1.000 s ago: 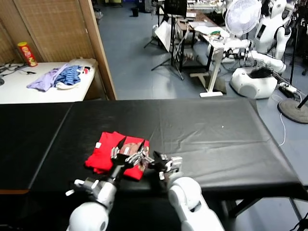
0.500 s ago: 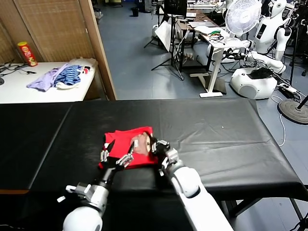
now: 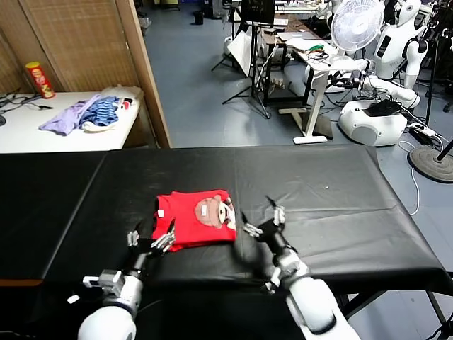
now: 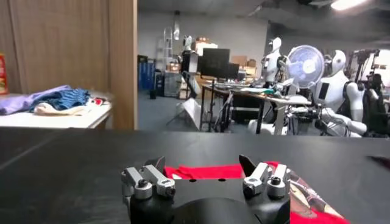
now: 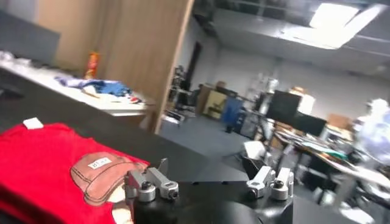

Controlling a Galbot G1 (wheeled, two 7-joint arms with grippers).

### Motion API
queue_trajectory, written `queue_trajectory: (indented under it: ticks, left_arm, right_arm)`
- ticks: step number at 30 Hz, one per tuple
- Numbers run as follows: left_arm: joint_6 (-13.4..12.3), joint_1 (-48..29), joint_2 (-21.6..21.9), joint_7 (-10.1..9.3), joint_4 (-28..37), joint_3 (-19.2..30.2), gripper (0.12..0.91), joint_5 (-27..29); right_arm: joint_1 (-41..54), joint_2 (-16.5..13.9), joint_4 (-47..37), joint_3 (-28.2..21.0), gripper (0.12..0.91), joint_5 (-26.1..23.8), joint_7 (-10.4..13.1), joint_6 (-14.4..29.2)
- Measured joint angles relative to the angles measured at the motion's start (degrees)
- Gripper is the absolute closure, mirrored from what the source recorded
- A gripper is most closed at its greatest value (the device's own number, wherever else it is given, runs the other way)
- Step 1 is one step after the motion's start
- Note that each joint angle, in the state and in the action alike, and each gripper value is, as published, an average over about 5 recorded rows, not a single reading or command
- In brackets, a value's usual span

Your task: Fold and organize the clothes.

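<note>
The clothes are one red T-shirt [image 3: 191, 219], folded into a small rectangle on the black table [image 3: 318, 205], with its brown-and-white print and a small white label facing up. My left gripper [image 3: 151, 235] is open just off the shirt's near left corner and holds nothing. In the left wrist view the red T-shirt [image 4: 207, 172] lies right beyond the left gripper [image 4: 203, 164]. My right gripper [image 3: 259, 212] hovers open just right of the shirt, apart from it. In the right wrist view the T-shirt [image 5: 42, 161] lies off to one side of the right gripper [image 5: 216, 173].
A white side table [image 3: 42, 134] at the back left carries a lilac and blue-striped garment heap [image 3: 85, 113] and a red can [image 3: 40, 79]. A wooden partition [image 3: 145, 71] stands behind it. Fans, stands and other robots [image 3: 396, 42] fill the floor beyond the table.
The right gripper opened, let go of the shirt and drew off to the right. The shirt now lies flat, print up. The left gripper pulled back toward the near edge.
</note>
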Motion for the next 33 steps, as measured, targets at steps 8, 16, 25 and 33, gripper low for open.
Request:
queue_trajectory:
  ticks: [8,16,25,33]
  left_arm:
    - [-0.7,9.5,1.2,-0.68,-4.6,-3.4,0.232,-0.1]
    - [0.4,20.2,1.0,-1.24,-9.1,-7.5,0.232,-2.0]
    - [3.0,27.9,0.2,-2.35,-15.2,-10.8,0.232,-3.8]
    - [5.1,28.8,0.2,-2.29,-17.3,-12.3,0.232,-4.7]
  right_arm:
    - [-16.3,0.6,11.9,5.2,0.227,3.9,6.9,-1.1]
    - [-27.0,0.3,19.7,6.9,0.227,7.9,13.3,-6.3]
    - [-35.7,0.0,23.7,6.3,0.227,8.8,18.1,-5.8]
    - [-37.3,0.0,24.3,6.3,0.227,8.8,18.2,-6.0]
